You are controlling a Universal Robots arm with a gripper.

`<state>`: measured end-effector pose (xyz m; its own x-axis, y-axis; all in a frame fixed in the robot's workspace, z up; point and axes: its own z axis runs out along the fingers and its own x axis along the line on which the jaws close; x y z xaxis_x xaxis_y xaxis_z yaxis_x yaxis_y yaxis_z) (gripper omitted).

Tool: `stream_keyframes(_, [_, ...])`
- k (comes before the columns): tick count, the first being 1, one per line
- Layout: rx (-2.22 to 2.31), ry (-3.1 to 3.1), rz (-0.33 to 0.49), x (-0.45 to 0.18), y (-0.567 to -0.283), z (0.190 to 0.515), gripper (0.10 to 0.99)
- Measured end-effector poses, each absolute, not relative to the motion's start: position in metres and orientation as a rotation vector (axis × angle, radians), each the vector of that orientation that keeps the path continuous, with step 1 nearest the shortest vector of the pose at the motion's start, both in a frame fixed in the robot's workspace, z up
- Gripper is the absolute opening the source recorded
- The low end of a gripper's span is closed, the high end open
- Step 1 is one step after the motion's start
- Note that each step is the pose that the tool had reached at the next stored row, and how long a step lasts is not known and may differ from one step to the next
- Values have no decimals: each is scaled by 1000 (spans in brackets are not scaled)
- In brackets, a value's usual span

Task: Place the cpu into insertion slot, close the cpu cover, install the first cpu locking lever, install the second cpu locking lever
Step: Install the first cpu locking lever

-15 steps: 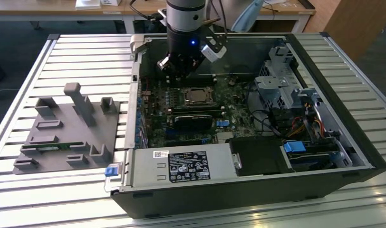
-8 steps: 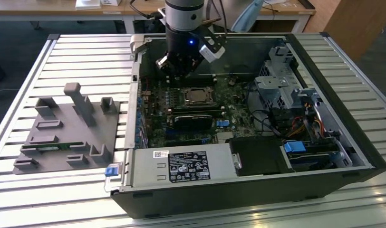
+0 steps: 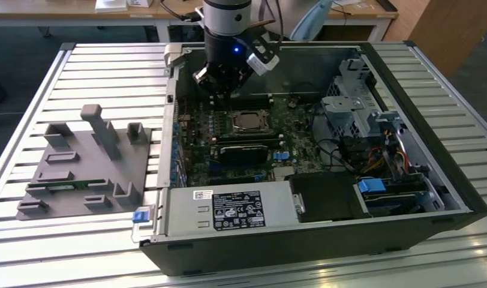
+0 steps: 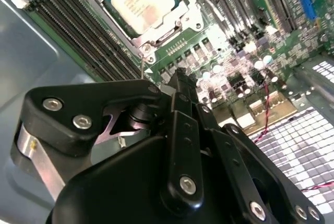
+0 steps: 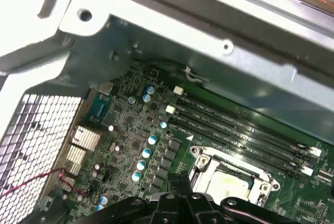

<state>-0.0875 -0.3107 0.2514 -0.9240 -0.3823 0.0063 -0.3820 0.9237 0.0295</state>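
Note:
The cpu [image 3: 247, 122] lies in the insertion slot [image 3: 248, 113] on the green motherboard inside the open computer case. Its pale metal top [image 4: 140, 2] shows through the window of the cpu cover [image 4: 163, 36], which lies flat around it. My gripper [image 3: 216, 90] hangs just beyond the socket's corner on the exterior view's left, low over the board. Its black fingers [image 4: 180, 85] are together with nothing between them. A thin metal lever [image 4: 142, 66] rises from the socket's corner beside the fingertips; contact cannot be made out. The first wrist view shows the gripper [image 5: 180, 181] next to the cpu [image 5: 229, 185].
Long black memory slots [image 4: 78, 31] run alongside the socket. The case wall [image 5: 219, 31] stands close behind the gripper. A drive cage [image 3: 355, 108] and cables fill the exterior view's right. The power supply [image 3: 227, 210] is at the front, and a grey fixture block [image 3: 83, 162] lies outside the case.

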Motion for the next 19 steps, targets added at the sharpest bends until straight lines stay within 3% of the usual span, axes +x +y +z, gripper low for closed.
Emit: stream_keyframes(19, [562,-3085,-42,-87,-298,253,106])
